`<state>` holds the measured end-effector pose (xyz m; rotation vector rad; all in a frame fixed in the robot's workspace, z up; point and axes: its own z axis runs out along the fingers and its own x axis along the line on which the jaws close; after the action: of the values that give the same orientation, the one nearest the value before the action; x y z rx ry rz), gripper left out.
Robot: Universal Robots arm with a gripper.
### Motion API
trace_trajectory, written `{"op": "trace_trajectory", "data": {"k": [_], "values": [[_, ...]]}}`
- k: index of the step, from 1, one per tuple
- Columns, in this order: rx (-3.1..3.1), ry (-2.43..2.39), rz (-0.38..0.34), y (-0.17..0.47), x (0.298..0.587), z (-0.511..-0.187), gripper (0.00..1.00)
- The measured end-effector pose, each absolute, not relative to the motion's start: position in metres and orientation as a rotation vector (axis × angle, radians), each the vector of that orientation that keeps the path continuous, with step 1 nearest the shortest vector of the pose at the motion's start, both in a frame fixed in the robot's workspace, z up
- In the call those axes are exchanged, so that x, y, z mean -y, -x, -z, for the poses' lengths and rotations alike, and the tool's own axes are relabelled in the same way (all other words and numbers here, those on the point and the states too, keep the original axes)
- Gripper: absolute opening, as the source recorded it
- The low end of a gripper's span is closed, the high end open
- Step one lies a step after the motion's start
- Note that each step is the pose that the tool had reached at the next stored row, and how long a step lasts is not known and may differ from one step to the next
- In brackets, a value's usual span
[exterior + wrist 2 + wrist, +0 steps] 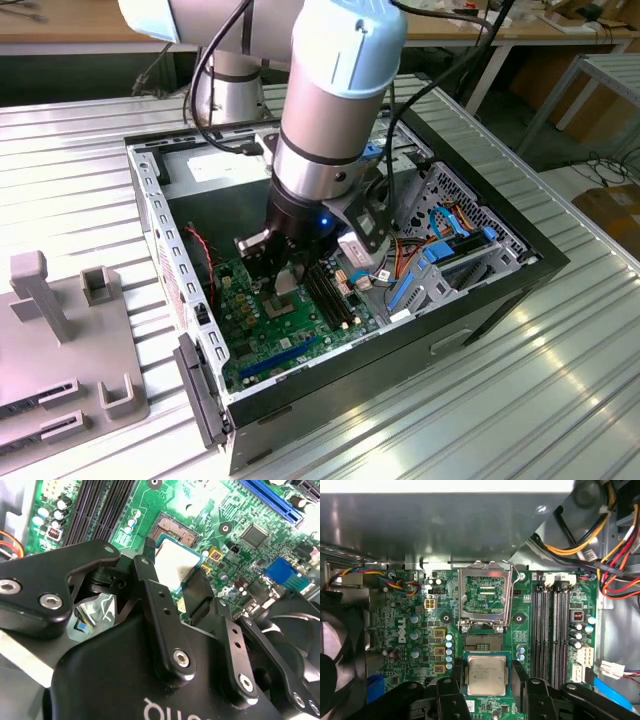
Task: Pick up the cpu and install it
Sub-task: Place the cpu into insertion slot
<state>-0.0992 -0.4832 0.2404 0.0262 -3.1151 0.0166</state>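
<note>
Right, the arm (330,120) is reaching down into the open computer case (480,290), which lies flat with its open side up on the ribbed metal tabletop (570,400). My hand (487,673) is set wide on the cpu (486,676). In both wrist views I see a black finger (150,577) set against each of two opposite edges, with the chip's pale metal face turned up towards the cameras. The cpu sits low over the green motherboard (410,630), just beside the socket (480,641) and not in it. I cannot tell whether its underside touches the board. The socket's contact bed is bare, and its metal frame (485,575) is swung open on the side of the socket away from the chip. A bank of black memory slots (552,630) runs alongside the socket, near it but apart. A bundle of yellow, red and black cables (615,545) hangs past the slots by the case wall. In the exterior view the hand is over the middle of the board, with the memory slots just to the exterior view's right of it. A grey fixture (60,340) with upright posts stands on the tabletop at the exterior view's left, well apart from the case.
</note>
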Motion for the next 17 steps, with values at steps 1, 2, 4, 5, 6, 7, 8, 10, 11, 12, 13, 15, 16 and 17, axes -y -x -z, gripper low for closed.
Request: {"op": "trace_trajectory", "data": {"k": [1,2,4,5,6,7,8,10,11,12,13,15,16,17], "values": [[3.115,-0.026,-0.017,0.099,0.483,-0.239,0.47],[3.115,-0.026,-0.017,0.100,0.483,-0.237,0.47],[3.115,-0.027,-0.016,0.100,0.483,-0.233,0.47],[3.115,-0.026,-0.016,0.100,0.483,-0.231,0.47],[3.115,-0.027,-0.016,0.101,0.483,-0.228,0.47],[3.115,-0.027,-0.017,0.101,0.483,-0.223,0.47],[3.115,-0.027,-0.017,0.101,0.483,-0.221,0.47],[3.115,-0.027,-0.017,0.101,0.483,-0.217,0.47],[3.115,-0.027,-0.016,0.101,0.483,-0.215,0.47],[3.115,-0.026,-0.017,0.101,0.483,-0.215,0.47],[3.114,-0.027,-0.017,0.101,0.483,-0.215,0.47],[3.114,-0.026,-0.017,0.101,0.483,-0.215,0.47],[3.115,-0.027,-0.016,0.101,0.483,-0.214,0.47],[3.115,-0.027,-0.016,0.101,0.483,-0.214,0.47]]}}
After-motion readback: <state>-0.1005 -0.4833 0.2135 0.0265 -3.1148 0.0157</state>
